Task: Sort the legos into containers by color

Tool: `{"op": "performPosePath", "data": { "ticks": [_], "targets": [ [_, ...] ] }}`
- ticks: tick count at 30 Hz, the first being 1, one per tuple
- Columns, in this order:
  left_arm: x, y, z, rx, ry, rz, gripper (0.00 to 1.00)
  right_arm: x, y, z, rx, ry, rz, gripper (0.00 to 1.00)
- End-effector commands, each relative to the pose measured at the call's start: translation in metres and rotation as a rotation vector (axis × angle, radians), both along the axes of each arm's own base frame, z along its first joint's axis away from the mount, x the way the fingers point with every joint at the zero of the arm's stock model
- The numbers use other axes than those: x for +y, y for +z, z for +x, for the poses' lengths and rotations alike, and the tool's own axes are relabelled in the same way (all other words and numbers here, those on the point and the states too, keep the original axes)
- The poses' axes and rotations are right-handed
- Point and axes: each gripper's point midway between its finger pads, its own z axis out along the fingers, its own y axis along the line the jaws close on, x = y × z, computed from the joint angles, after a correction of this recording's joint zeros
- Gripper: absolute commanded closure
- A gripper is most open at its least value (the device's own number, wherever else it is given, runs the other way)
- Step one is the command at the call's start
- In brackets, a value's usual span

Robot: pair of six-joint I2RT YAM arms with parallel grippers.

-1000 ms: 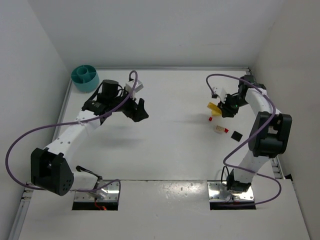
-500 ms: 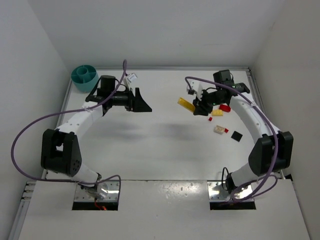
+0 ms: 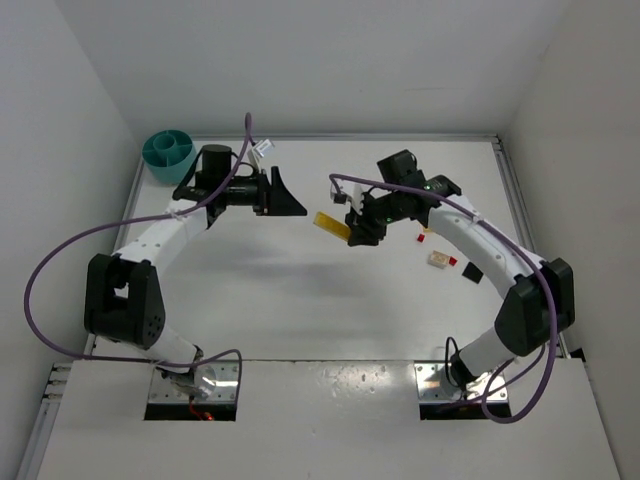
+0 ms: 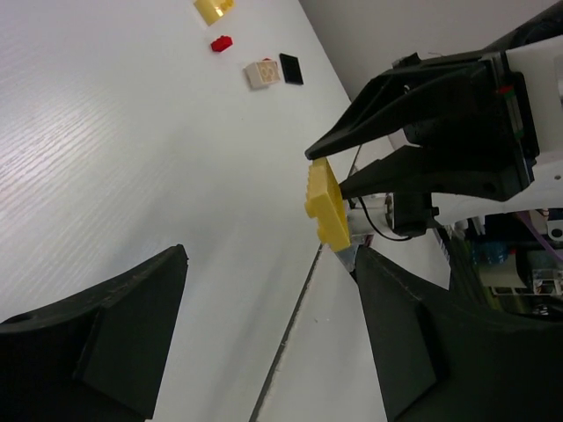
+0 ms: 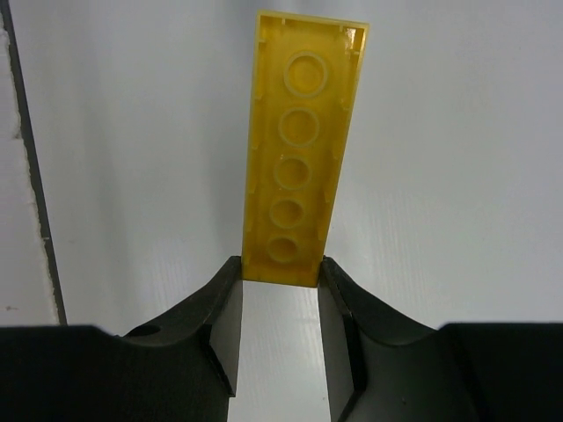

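table (image 3: 330, 300) white and wide, teal bowl (image 3: 168, 150) in far left corner, left gripper (image 3: 292, 195) spread wide and holding nothing, right gripper (image 3: 354, 236) pinching one end of long yellow lego (image 3: 331, 225) above table middle, small legos (image 3: 439, 260) lying on right side

Only a narrow gap of bare table (image 3: 320, 300) separates the left gripper (image 3: 290, 193) and the right gripper (image 3: 356, 232), and the yellow plate (image 3: 331, 226) juts into it. The teal bowl (image 3: 168, 152) sits far left, hemmed by walls (image 3: 90, 100).
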Motion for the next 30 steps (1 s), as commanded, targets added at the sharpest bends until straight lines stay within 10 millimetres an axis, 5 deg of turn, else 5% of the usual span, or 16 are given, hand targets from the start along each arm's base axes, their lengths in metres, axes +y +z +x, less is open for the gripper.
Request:
{"op": "performPosePath", "data": {
  "ticks": [1, 24, 30],
  "targets": [
    [0.0, 0.011, 0.009, -0.032, 0.009, -0.018, 0.18, 0.019, 0.01, 0.006, -0.031, 0.001, 0.03, 0.79],
    [-0.024, -0.012, -0.02, 0.063, -0.061, -0.036, 0.51, 0.04, 0.002, 0.016, -0.107, -0.038, -0.042, 0.81],
    [-0.023, -0.01, -0.016, 0.033, -0.041, -0.027, 0.63, 0.046, 0.001, 0.003, -0.105, -0.007, -0.042, 0.81]
  ]
}}
